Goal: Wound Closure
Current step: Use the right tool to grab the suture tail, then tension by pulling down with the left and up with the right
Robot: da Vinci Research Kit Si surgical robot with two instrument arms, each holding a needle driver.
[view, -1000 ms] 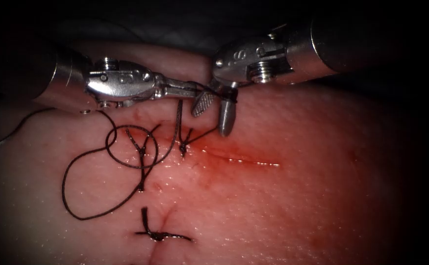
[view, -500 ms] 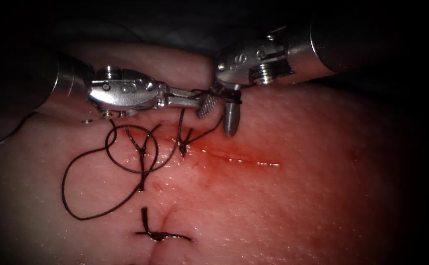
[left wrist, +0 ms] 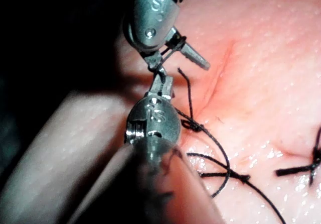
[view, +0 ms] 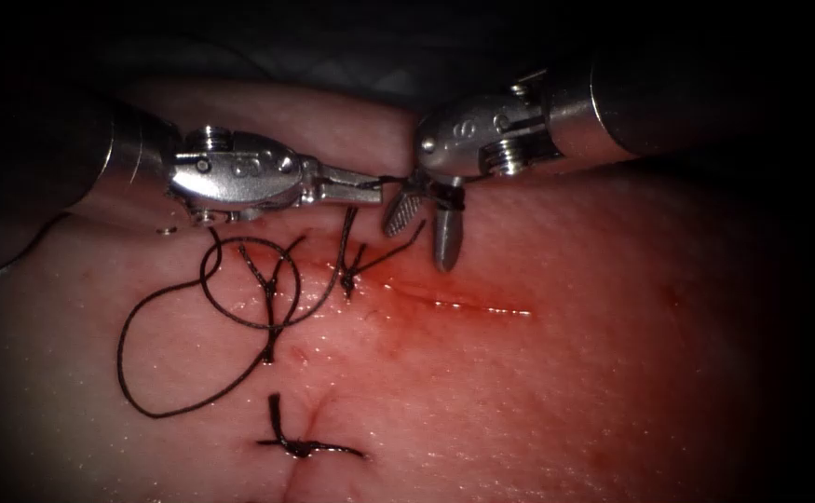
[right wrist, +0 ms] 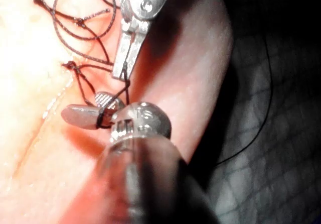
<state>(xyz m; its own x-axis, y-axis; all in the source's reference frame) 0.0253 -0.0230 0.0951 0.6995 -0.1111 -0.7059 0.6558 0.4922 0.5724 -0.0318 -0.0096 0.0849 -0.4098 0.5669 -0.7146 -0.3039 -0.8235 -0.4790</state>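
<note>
Two tools meeting above the cut (view: 454,300), left tool (view: 370,189) pinching thread (view: 160,307), right tool (view: 430,228) jaws spread with thread wrapped around, needle unseen, an "S" marking on right tool's wrist.

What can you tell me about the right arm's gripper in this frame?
The right gripper is a polished metal wristed tool on a thin shaft entering from the right. Its two jaws point down and stand open over the tissue, just above the cut; one shows a ridged inner face, the other a smooth rounded back. Dark thread is wrapped around the jaws at their base. The left gripper tip sits close beside it, shut on the thread.
</note>
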